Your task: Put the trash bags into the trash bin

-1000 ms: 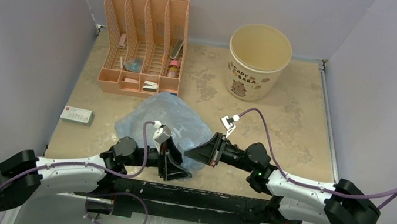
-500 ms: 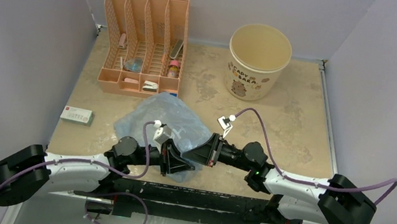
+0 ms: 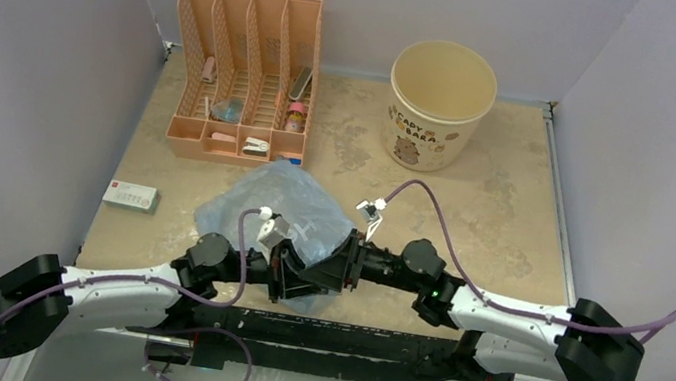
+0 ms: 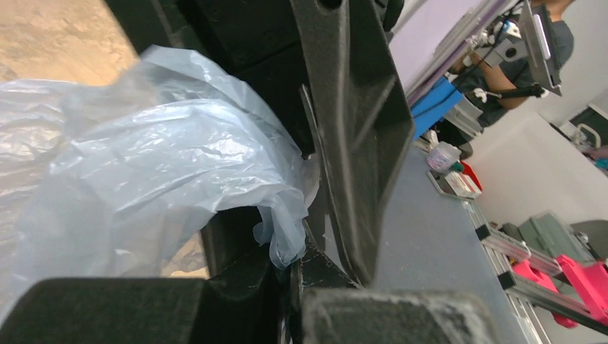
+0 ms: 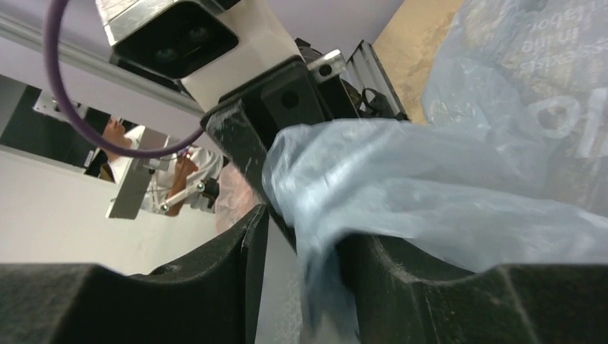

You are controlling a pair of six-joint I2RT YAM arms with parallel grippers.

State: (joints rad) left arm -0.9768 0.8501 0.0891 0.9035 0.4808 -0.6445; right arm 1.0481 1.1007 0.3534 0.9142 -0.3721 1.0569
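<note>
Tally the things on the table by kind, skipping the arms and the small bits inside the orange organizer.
bag: 1 (one crumpled blue heap; I cannot tell whether it is more than one)
bin: 1
organizer: 1
box: 1
Total: 4
</note>
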